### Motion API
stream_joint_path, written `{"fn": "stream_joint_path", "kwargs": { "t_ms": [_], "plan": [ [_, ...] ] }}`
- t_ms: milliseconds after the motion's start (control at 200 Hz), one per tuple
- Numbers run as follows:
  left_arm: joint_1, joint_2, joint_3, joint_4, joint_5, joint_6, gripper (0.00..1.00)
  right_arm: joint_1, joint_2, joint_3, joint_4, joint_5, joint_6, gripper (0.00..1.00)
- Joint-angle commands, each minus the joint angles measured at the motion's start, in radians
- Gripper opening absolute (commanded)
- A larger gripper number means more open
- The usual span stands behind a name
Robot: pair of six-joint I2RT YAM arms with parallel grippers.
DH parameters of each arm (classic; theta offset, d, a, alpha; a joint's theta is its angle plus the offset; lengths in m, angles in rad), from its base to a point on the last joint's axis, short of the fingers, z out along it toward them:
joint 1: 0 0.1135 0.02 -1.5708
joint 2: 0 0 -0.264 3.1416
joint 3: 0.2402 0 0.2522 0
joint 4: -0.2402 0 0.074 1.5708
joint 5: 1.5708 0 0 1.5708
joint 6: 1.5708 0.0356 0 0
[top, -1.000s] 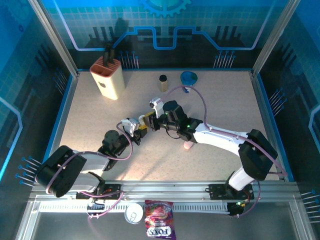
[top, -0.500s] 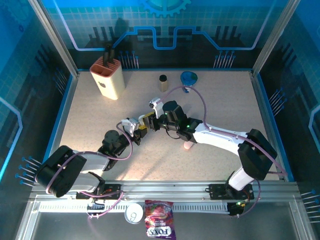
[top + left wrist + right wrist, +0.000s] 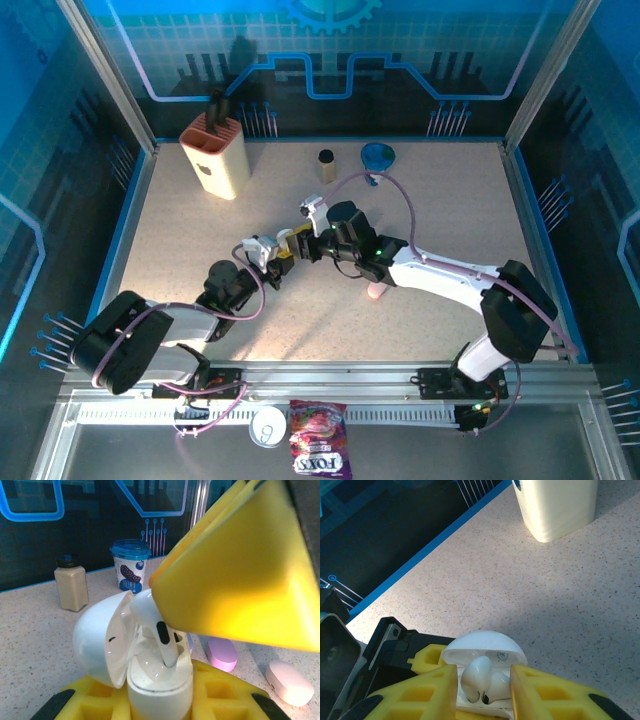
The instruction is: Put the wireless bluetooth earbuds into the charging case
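A white earbud point(image 3: 161, 630) is being stood stem-down in the well of the open white charging case point(image 3: 160, 682), with its head resting close against the raised lid point(image 3: 100, 637). It is judged not quite seated yet. The case is being pinched at its base by the left gripper point(image 3: 160, 705), whose yellow pads are pressed together on it near the middle of the table point(image 3: 450, 200). The right gripper point(image 3: 482, 682) is being held slightly spread, one finger on each side of the bud with a sliver of gap showing, so the bud appears released rather than gripped. For a clean finish, the fingers are best parted only a little and drawn back along the stem's line, so that the bud is not dragged out and the lid not knocked. The two grippers are working just beside each other, leaving little margin there. Open tabletop is being left toward the cream knife block point(image 3: 555, 505). A purple case point(image 3: 222, 652) and a pale pink case point(image 3: 290, 682) are lying to the right.
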State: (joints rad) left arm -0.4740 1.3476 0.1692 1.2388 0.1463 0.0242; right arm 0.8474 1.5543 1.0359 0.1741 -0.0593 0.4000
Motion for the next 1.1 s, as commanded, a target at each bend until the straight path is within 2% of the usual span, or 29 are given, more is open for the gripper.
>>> {"fn": "stream_joint_path", "kwargs": {
  "t_ms": [0, 135, 360, 545, 910, 1096],
  "plan": [
    [0.002, 0.007, -0.002, 0.056, 0.005, -0.013, 0.0, -0.016, -0.043, 0.01, 0.0, -0.015, 0.013, 0.32],
    [0.002, 0.013, -0.003, 0.056, 0.009, -0.012, 0.0, -0.028, -0.054, 0.005, 0.017, -0.037, 0.036, 0.33],
    [0.002, 0.032, 0.0, 0.067, 0.02, 0.001, 0.0, -0.042, -0.04, 0.051, -0.021, -0.065, 0.045, 0.39],
    [0.002, 0.043, -0.001, 0.072, 0.038, 0.025, 0.0, -0.048, 0.014, 0.168, -0.201, -0.05, 0.03, 0.31],
    [0.002, 0.059, 0.001, 0.08, 0.03, 0.031, 0.0, -0.044, 0.136, 0.394, -0.578, -0.06, 0.008, 0.28],
    [0.002, 0.056, -0.003, 0.083, 0.03, 0.028, 0.0, -0.039, 0.18, 0.448, -0.663, -0.058, 0.012, 0.27]
  ]
}}
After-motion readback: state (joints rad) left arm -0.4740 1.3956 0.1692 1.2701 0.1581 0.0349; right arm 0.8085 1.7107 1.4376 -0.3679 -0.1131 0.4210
